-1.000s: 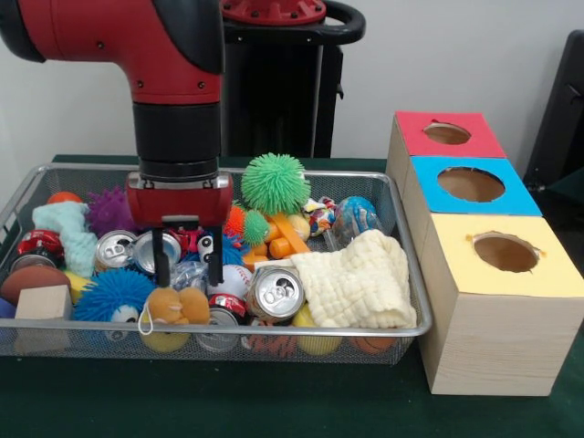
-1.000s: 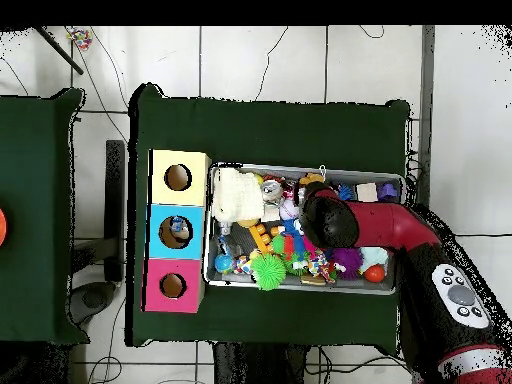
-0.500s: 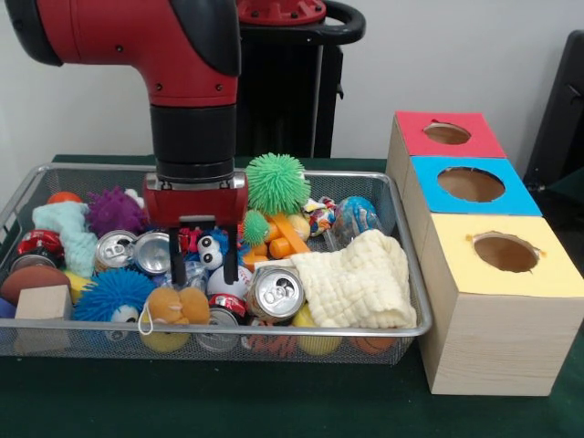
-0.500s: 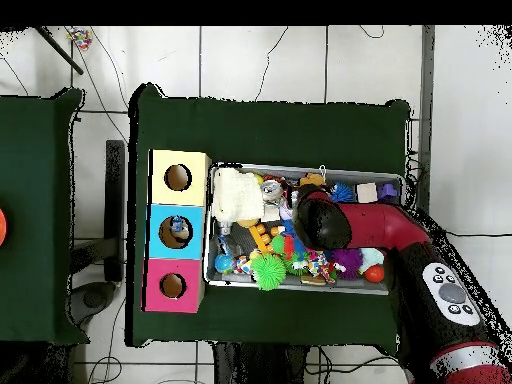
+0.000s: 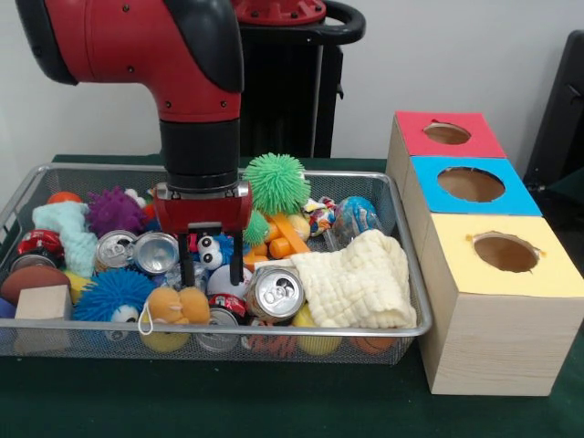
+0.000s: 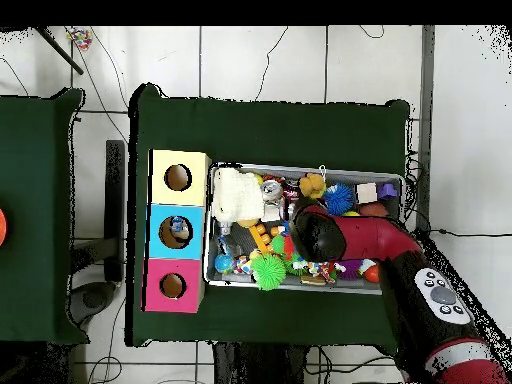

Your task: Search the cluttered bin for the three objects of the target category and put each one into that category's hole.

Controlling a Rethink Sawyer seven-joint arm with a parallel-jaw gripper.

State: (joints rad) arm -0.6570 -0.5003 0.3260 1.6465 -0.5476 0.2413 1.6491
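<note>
The wire mesh bin (image 5: 402,274) is full of toys and cans. My gripper (image 5: 212,265) hangs over its middle, open, with the fingertips (image 5: 187,265) down among the clutter on either side of a googly-eyed toy (image 5: 210,248). Wrinkly see-through plastic (image 5: 173,276), seemingly a bottle, shows just left of the fingers. More clear plastic (image 5: 336,235) lies beside the blue globe ball (image 5: 359,215). The red-topped hole (image 5: 447,133) is at the far end of the box row and also shows in the overhead view (image 6: 173,286). In that view the arm (image 6: 318,233) hides the gripper.
Silver cans (image 5: 276,292) (image 5: 155,252) (image 5: 115,248) lie near the gripper. A green spiky ball (image 5: 276,182), a cream cloth (image 5: 358,278), a blue fuzzy ball (image 5: 114,294) and a wooden block (image 5: 44,302) fill the bin. The blue-topped hole (image 5: 470,184) adjoins the red one and the yellow-topped hole (image 5: 505,252) the blue one.
The arm has carried the open gripper to the right across the bin in the front view, from over the cans to around the googly-eyed toy. Nothing was taken hold of.
</note>
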